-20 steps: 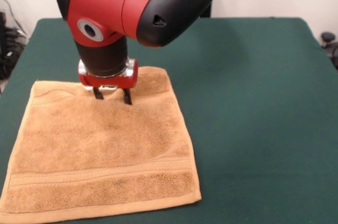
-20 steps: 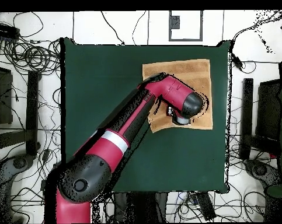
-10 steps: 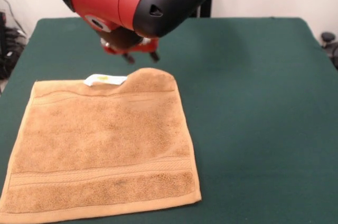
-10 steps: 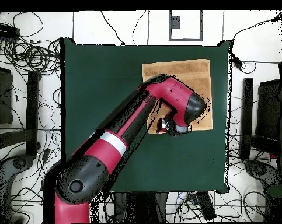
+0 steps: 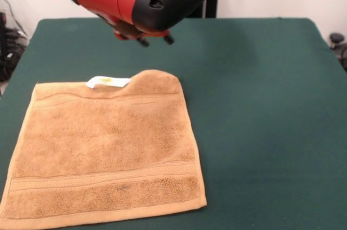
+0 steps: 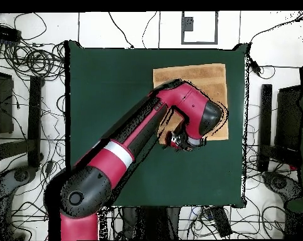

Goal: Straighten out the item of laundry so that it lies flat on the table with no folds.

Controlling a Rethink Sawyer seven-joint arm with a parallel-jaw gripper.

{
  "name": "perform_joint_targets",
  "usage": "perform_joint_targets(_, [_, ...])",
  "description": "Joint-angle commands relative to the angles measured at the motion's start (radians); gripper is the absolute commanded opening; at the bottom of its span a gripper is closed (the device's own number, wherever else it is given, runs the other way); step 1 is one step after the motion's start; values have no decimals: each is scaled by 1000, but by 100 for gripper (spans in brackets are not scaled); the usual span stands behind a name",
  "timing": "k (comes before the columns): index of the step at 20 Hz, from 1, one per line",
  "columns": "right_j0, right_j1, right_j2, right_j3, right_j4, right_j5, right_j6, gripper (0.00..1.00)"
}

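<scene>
The golden-tan towel [image 5: 103, 148] lies spread on the near left part of the dark green table [image 5: 260, 105]. Its far edge is uneven: the far right corner [image 5: 160, 78] bulges out past the rest, and the white tag [image 5: 107, 82] with a yellow mark sticks out beside it. A woven band runs across near the front edge. My gripper [image 5: 156, 40] hangs above the table just beyond the towel's far edge, open and empty. In the overhead view the arm covers much of the towel [image 6: 217, 78], and the gripper [image 6: 179, 139] sits over the towel's edge nearest the robot base.
The table's left edge [image 5: 11, 78] runs close to the towel. The black pedestal post [image 5: 211, 7] stands at the far side. Cables and stands [image 6: 28, 94] surround the table in the overhead view.
My gripper lifted off the towel's far part and drew back beyond its far edge, rising. The white tag came into view. The towel has lain still since half a second ago.
</scene>
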Motion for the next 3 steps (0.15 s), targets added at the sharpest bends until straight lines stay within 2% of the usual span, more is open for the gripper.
perform_joint_targets(1, [19, 60, -11, 5, 70, 452, 65, 100])
perform_joint_targets(3, [35, 40, 1, 35, 58, 454, 48, 100])
